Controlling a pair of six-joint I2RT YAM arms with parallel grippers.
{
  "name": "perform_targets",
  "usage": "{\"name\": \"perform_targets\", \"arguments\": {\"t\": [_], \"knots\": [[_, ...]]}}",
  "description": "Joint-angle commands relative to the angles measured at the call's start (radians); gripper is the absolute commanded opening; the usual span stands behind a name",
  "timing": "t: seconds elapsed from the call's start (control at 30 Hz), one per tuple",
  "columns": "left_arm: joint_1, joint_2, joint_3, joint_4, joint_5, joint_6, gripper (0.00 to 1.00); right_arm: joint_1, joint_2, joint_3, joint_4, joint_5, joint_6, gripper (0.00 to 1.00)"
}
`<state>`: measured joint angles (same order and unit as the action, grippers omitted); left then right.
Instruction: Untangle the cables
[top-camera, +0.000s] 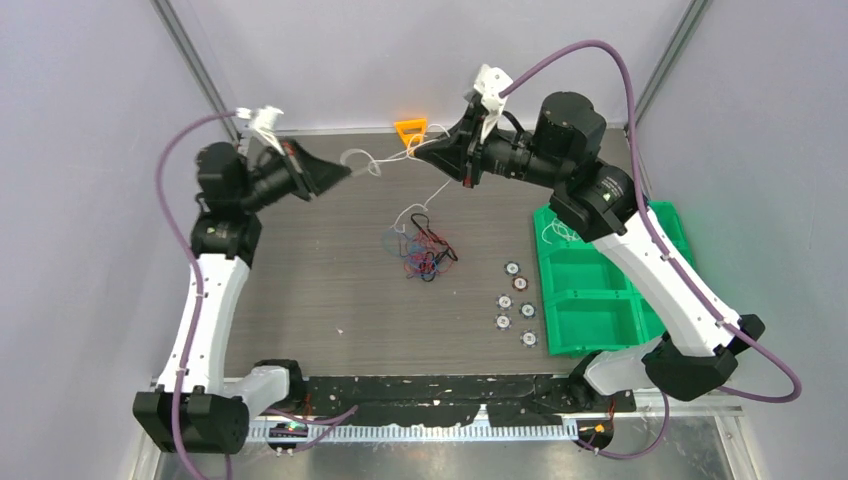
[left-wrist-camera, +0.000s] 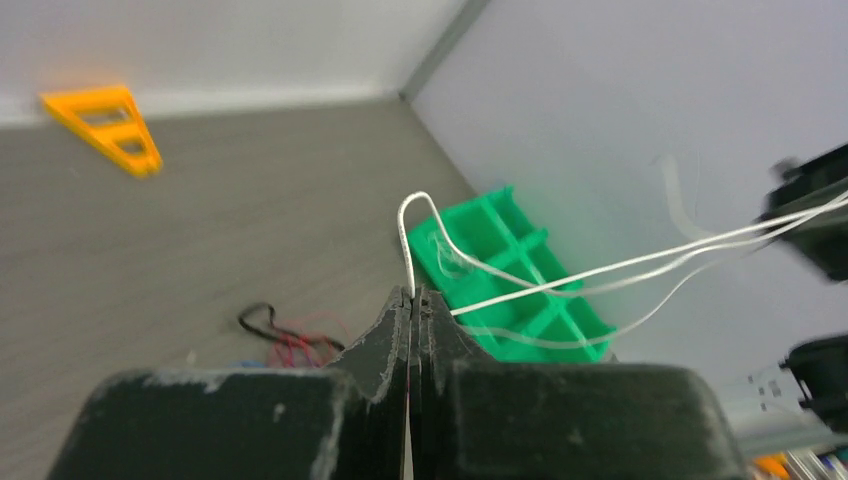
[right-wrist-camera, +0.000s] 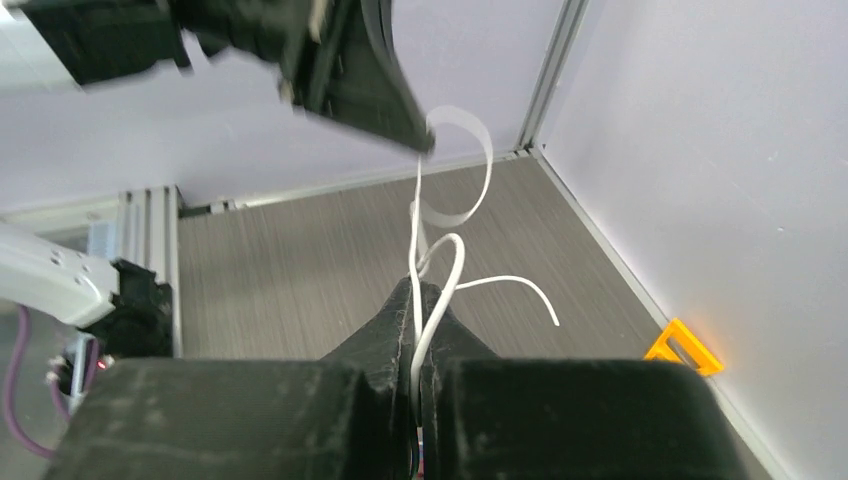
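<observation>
Left gripper (left-wrist-camera: 412, 293): jaws pressed together, pinching white cable (top-camera: 372, 160); far left over table.
Right gripper (right-wrist-camera: 418, 286): jaws pinching the same cable; far centre.
White cable: raised, spanning both grippers.
Clump (top-camera: 420, 252), red, blue and black cables: table centre.
Tray (top-camera: 600, 300), green: right.
Discs (top-camera: 505, 300), beside tray: markings too small to read.

No readable text, label, brand or number in any view

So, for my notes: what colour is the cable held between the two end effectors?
White cable; clearest in the left wrist view.
</observation>
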<state>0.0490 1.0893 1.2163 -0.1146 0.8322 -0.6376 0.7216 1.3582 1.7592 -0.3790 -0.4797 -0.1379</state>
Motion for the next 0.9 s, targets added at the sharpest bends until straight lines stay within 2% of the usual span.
{"name": "perform_targets", "arguments": {"t": [0.0, 0.13, 0.23, 0.27, 0.37, 0.4, 0.53, 0.63, 0.73, 0.87], "knots": [[-0.185, 0.01, -0.108, -0.14, -0.032, 0.202, 0.0, -0.046, -0.016, 0.109, 0.16, -0.028, 0.212, 0.05], [-0.366, 0.032, -0.149, 0.056, 0.09, 0.101, 0.0, -0.129, -0.009, 0.094, 0.225, -0.066, 0.382, 0.05], [-0.448, 0.064, -0.143, 0.137, 0.122, 0.069, 0.0, -0.237, -0.046, -0.005, 0.23, -0.1, 0.469, 0.05], [-0.458, 0.077, -0.137, 0.129, 0.126, 0.075, 0.05, -0.294, -0.068, -0.048, 0.226, -0.11, 0.482, 0.05], [-0.448, 0.105, -0.122, 0.061, 0.13, 0.135, 0.47, -0.396, -0.123, -0.115, 0.155, -0.154, 0.463, 0.05], [-0.437, 0.111, -0.118, 0.032, 0.127, 0.162, 0.56, -0.438, -0.15, -0.148, 0.134, -0.168, 0.43, 0.05], [-0.352, 0.122, -0.111, 0.043, 0.143, 0.176, 0.77, -0.553, -0.241, -0.262, -0.075, -0.229, 0.269, 0.05], [-0.314, 0.14, -0.08, 0.02, 0.149, 0.212, 0.83, -0.639, -0.292, -0.322, -0.145, -0.266, 0.188, 0.05], [-0.311, 0.162, -0.063, 0.001, 0.15, 0.243, 0.85, -0.744, -0.293, -0.301, -0.218, -0.3, 0.145, 0.05], [-0.311, 0.187, -0.079, 0.065, 0.165, 0.182, 0.87, -0.84, -0.276, -0.277, -0.27, -0.344, 0.083, 0.06]]}}
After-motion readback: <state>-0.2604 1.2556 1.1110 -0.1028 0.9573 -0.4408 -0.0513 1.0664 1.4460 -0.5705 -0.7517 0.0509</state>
